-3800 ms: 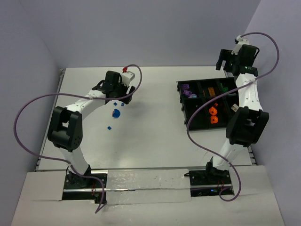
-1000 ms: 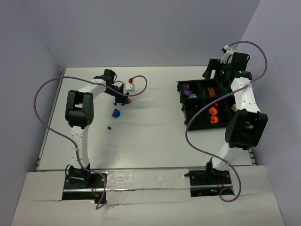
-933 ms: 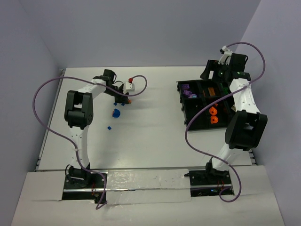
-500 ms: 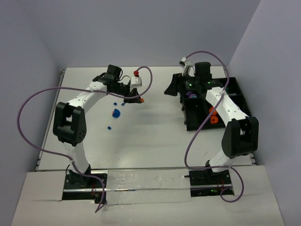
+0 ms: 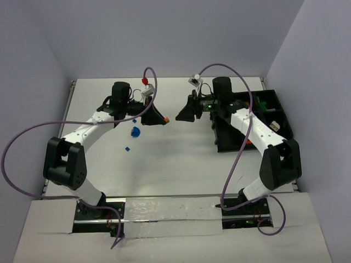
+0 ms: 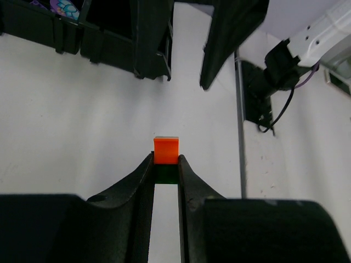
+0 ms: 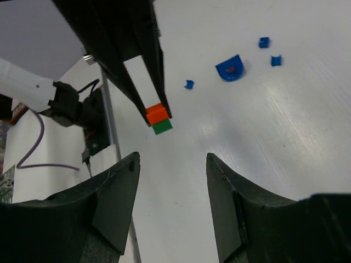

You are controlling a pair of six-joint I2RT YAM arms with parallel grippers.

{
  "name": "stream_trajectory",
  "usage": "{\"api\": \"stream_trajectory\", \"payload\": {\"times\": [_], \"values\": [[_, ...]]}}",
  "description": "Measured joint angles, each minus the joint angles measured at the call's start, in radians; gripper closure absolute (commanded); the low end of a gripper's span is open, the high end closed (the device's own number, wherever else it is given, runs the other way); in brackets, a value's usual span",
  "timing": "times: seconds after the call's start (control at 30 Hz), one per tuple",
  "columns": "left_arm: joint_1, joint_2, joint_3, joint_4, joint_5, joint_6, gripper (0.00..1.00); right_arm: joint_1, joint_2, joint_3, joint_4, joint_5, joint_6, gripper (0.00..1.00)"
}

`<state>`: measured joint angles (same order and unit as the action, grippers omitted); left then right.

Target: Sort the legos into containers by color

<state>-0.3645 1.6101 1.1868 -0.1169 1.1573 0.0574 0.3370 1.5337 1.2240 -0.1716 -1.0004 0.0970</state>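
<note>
A small orange brick stacked on a green one is pinched at the tips of my left gripper, which is shut on it above the table's middle. Facing it a short way off, my right gripper stands open with nothing between its fingers; the stack shows just ahead of it. Several blue legos lie on the white table: a rounded one and small bricks. The black containers tray sits at the right, behind the right arm.
Purple cables loop off both arms over the table. The tray's near wall holds a purple piece behind it. A small blue brick lies nearer the left arm's base. Grey walls close in the table.
My right arm swung left from over the tray to the table's middle, its jaws narrowing. My left gripper rose off the table and moved right with the orange and green stack.
</note>
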Motion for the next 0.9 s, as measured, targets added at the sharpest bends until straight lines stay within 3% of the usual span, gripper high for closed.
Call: {"api": "stream_trajectory", "payload": {"times": [0.33,0.63,0.9], "values": [[0.000,-0.023,-0.129,0.381,0.021,-0.391,1.00,0.047,0.004,0.000,0.086,-0.116,0.080,0.29],[0.000,-0.024,-0.189,0.711,0.048,-0.681,1.00,0.047,0.044,0.000,0.123,-0.169,0.143,0.32],[0.000,-0.024,-0.194,0.853,0.050,-0.791,1.00,0.047,0.056,0.000,0.188,-0.204,0.197,0.38]]}}
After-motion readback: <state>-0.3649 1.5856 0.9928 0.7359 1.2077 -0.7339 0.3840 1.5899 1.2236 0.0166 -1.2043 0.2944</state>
